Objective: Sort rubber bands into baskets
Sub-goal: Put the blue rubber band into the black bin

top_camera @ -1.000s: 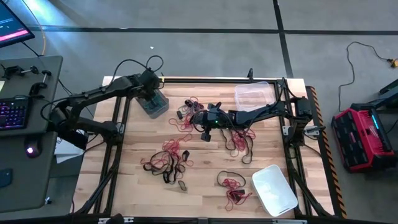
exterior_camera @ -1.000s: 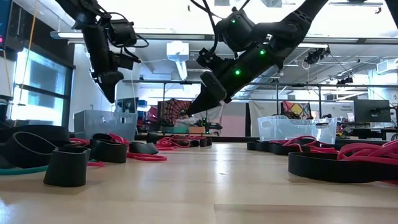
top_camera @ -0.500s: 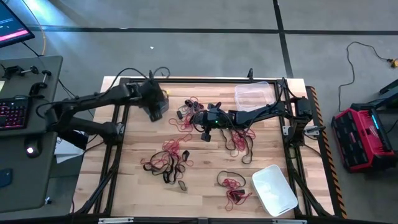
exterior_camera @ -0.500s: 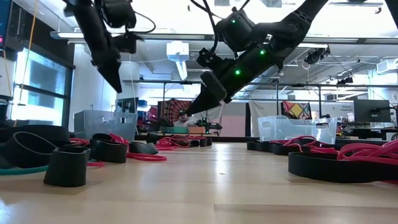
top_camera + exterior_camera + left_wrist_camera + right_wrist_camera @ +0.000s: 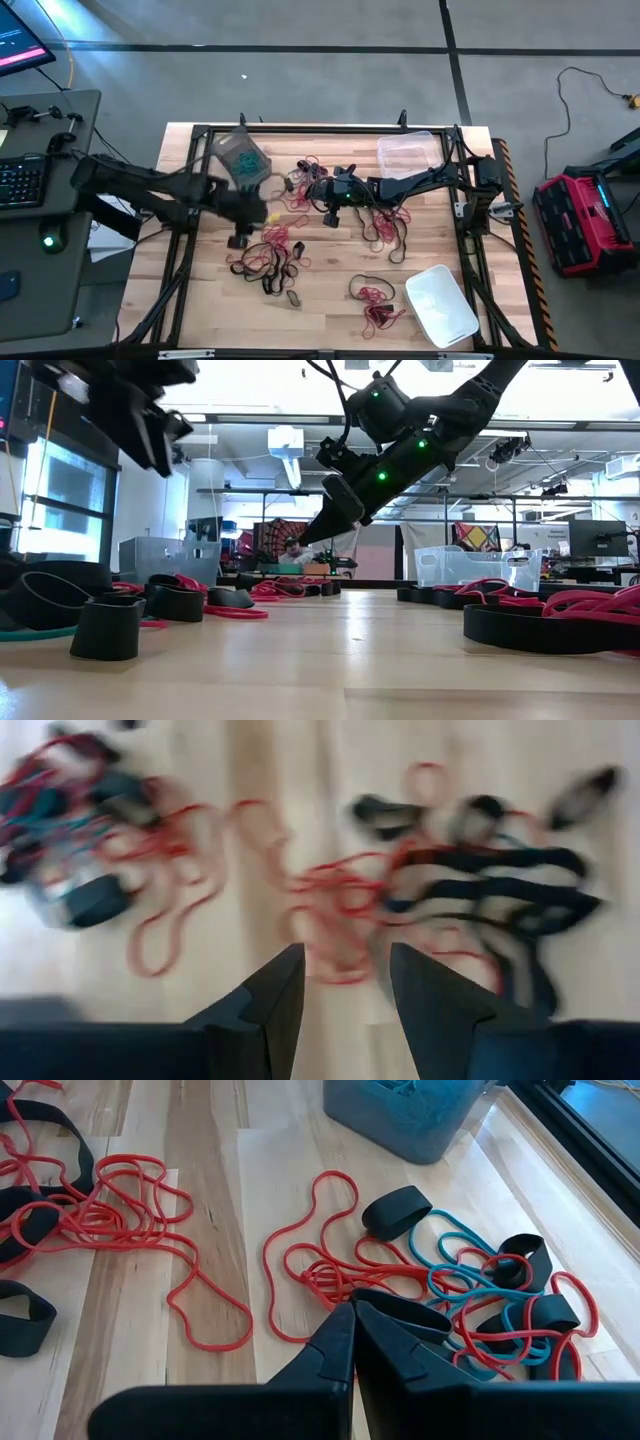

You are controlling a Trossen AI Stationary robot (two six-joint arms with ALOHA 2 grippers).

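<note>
Three baskets sit on the wooden desk (image 5: 200, 300). Farthest left is the grey-tinted basket (image 5: 241, 157), near the far edge, with what looks like teal bands inside, though the overhead view is blurred there. In front of it the left end effector (image 5: 240, 240) hangs over the desk beside a red and black tangle (image 5: 268, 262); its wrist view shows its two fingers (image 5: 272, 992) parted with nothing between them, above red loops and dark bands. Toward the middle, a mixed cluster (image 5: 300, 180) of red, teal and black rubber bands lies near the far edge; the right wrist view shows it as roughly three black bands, a couple of teal loops and several red ones, too knotted to count surely. The right end effector (image 5: 328, 214) is poised just beside that cluster, fingers pressed together and gripping nothing visible, raised above the desk in the low view. Right of it lies another red and black heap (image 5: 385, 228), and a smaller red and black bunch (image 5: 375, 300) lies nearer the front edge. The clear basket (image 5: 408, 152) stands at the far right corner, and the whitish basket (image 5: 440, 305) sits at the near right corner, both apparently empty.
</note>
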